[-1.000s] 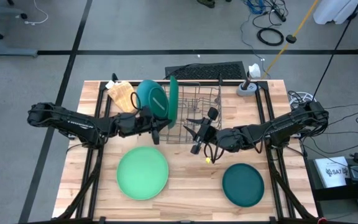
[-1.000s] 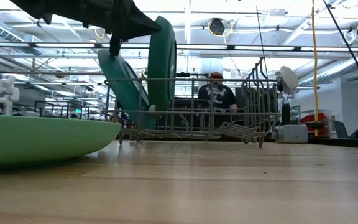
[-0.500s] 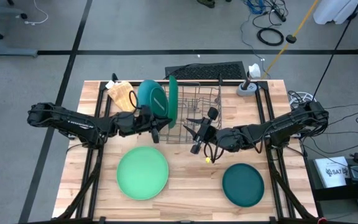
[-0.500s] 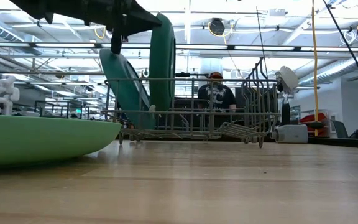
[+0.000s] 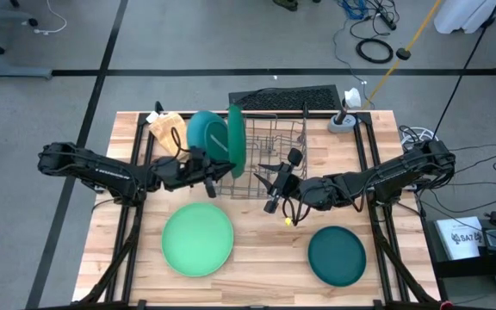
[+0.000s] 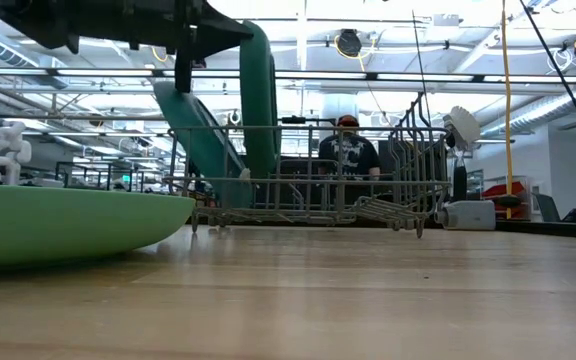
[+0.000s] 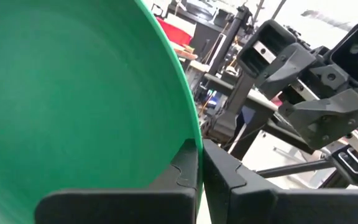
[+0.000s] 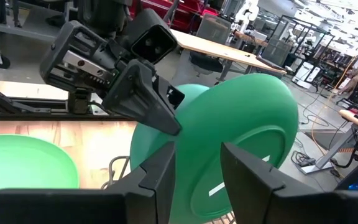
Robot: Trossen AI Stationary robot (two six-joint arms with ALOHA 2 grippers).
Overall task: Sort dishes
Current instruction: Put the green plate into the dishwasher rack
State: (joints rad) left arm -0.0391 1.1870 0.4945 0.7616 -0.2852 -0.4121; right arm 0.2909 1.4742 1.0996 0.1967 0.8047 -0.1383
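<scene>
Green, smooth round plate (image 5: pixel 237 139) stands upright in rack (image 5: pixel 274 155), left gripper (image 5: pixel 218 169) closed beside it.

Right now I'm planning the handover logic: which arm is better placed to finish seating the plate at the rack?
Left. The left gripper is shut on the dark green plate standing in the wire rack; the right gripper hovers open, holding nothing.
</scene>
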